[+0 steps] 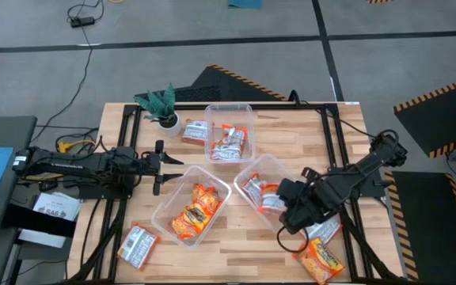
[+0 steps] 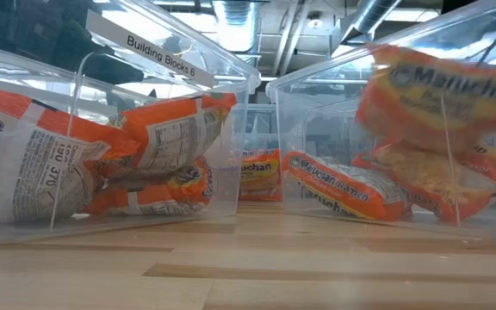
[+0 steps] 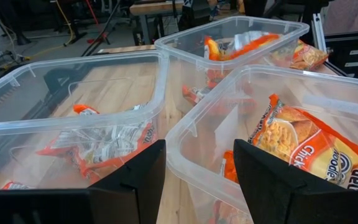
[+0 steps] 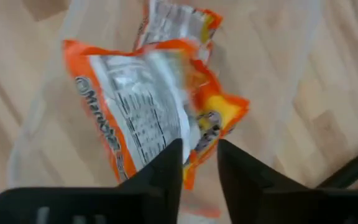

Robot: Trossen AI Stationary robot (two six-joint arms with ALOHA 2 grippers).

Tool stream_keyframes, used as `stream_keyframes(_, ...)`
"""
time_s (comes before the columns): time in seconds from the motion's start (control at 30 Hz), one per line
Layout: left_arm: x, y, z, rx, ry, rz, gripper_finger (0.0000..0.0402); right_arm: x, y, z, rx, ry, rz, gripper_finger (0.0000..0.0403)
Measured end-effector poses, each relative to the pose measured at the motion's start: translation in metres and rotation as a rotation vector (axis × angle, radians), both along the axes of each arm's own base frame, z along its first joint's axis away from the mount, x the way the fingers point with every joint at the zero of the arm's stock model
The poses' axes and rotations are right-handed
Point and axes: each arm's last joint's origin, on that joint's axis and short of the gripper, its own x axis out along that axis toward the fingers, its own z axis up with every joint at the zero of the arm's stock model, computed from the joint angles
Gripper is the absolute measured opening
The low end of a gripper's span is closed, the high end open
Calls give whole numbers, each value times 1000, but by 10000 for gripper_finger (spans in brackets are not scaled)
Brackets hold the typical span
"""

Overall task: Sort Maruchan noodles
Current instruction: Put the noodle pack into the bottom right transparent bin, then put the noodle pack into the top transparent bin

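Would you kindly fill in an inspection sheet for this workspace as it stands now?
Surface: wooden table, bare between tubs.
Job's things: noodle packets in three clear tubs; loose ones at front left, front right and beside the plant.
Clutter: potted plant.
Grippers: left gripper open, empty, beside the tubs; right gripper over the right tub, jaws parted, packet just beyond.
Cables: on floor, top left.
Surroundings: striped floor tape.

Blurred packet below right claw
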Motion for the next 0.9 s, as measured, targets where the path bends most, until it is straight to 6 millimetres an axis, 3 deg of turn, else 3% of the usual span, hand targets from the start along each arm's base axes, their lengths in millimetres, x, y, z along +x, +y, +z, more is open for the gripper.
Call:
stream_keyframes(0.17, 0, 0, 0, 0, 1, 0, 176, -6, -2, 0, 41, 86, -4, 181)
stream_keyframes(0.33, 0, 0, 0, 0, 2, 0, 176, -17, 11, 2, 166, 145, 11, 213)
stream_keyframes(0.7, 0, 0, 0, -26, 3, 4, 176, -61, 56, 5, 237, 108, -66, 201)
stream_keyframes(0.8, 0, 0, 0, -26, 3, 4, 176, -74, 55, -4, 214, 103, -115, 193)
stream_keyframes(0.9, 0, 0, 0, -26, -4, 4, 176, -92, 42, -14, 201, 112, -214, 188)
